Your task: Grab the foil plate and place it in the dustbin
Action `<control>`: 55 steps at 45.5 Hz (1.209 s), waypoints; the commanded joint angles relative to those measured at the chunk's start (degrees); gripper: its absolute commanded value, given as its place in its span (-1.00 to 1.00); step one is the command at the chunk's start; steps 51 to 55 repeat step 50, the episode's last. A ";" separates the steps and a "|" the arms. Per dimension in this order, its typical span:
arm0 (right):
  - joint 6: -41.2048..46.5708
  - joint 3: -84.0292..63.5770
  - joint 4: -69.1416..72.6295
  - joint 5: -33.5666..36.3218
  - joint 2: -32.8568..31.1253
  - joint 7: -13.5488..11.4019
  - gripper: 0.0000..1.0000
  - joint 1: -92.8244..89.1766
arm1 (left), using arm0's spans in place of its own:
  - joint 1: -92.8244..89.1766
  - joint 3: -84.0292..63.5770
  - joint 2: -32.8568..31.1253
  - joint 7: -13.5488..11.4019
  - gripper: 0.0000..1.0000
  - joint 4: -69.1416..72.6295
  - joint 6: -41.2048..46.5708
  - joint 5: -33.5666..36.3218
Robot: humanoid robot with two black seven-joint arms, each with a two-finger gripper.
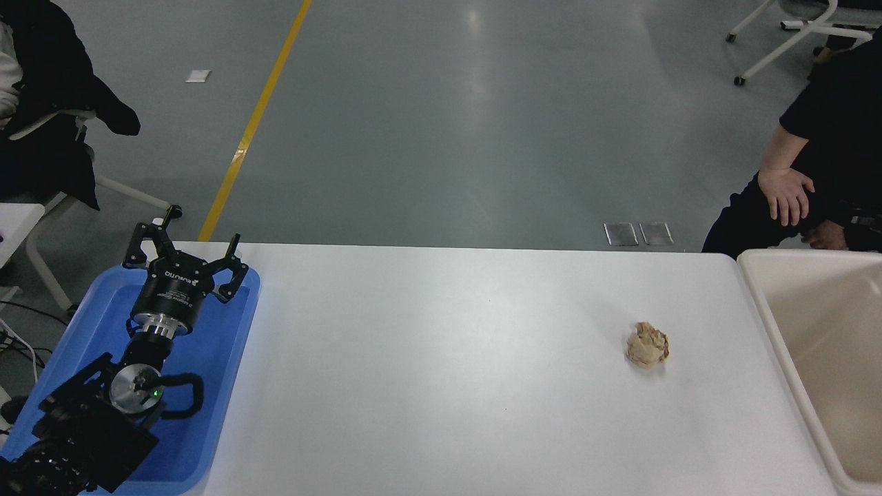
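Note:
The cream-beige dustbin [772,310] stands at the table's right end, cut off by the picture's right edge; the part of its inside that shows holds nothing. The foil plate is out of view. My left gripper [185,242] is parked open over the blue tray at the lower left. My right arm and gripper are out of view.
A blue tray [227,344] lies under the left arm. A crumpled brown paper ball [648,344] lies on the white table [441,372] right of centre. A person in black sits beyond the far right corner, a hand [785,195] on a knee.

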 commanded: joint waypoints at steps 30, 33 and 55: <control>43.78 -9.29 40.56 -4.91 -1.92 -4.25 1.00 37.25 | 0.00 0.00 0.00 0.00 1.00 0.01 0.00 -0.08; 45.45 -10.34 42.14 -4.91 -2.19 -4.42 1.00 38.48 | 0.00 0.00 0.00 0.00 1.00 0.01 0.00 -0.08; 47.21 -10.35 45.22 -4.91 -2.45 -4.43 1.00 42.88 | 0.00 0.00 0.00 0.00 1.00 0.01 0.00 -0.08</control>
